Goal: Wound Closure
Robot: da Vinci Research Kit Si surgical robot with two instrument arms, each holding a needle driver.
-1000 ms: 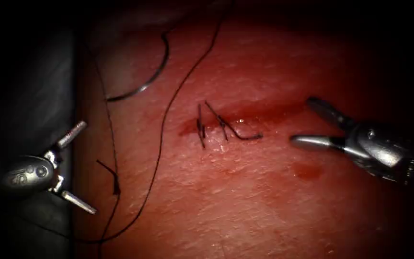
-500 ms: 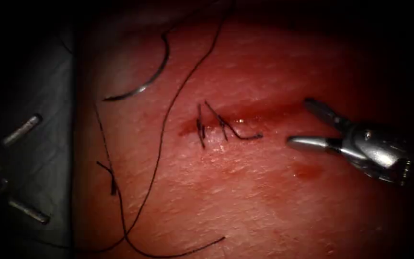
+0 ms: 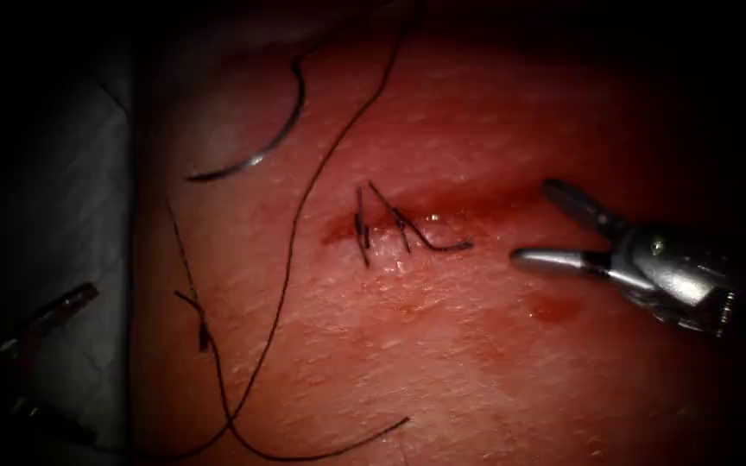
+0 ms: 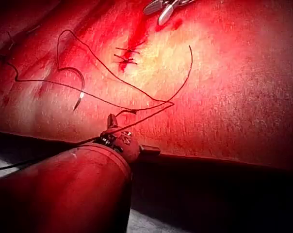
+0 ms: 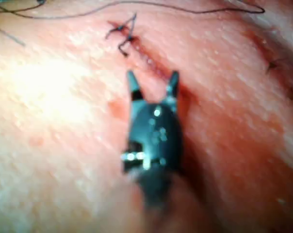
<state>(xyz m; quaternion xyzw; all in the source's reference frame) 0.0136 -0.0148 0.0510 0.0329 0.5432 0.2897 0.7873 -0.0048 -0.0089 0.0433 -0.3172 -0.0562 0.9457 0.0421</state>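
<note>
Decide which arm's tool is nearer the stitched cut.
Right. The right tool hovers open just right of the cut, holding nothing; the left tool sits open far left, off the tissue.

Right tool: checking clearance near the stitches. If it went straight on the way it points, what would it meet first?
Likely the stitches at the cut; the right tool, jaws open and empty, points at them; height above tissue unclear.

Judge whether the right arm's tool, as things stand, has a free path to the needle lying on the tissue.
Probably yes. The right tool has open jaws holding nothing, and the needle lies loose on the tissue, left of the cut. Only the knotted stitches and a strand of thread lie between.
</note>
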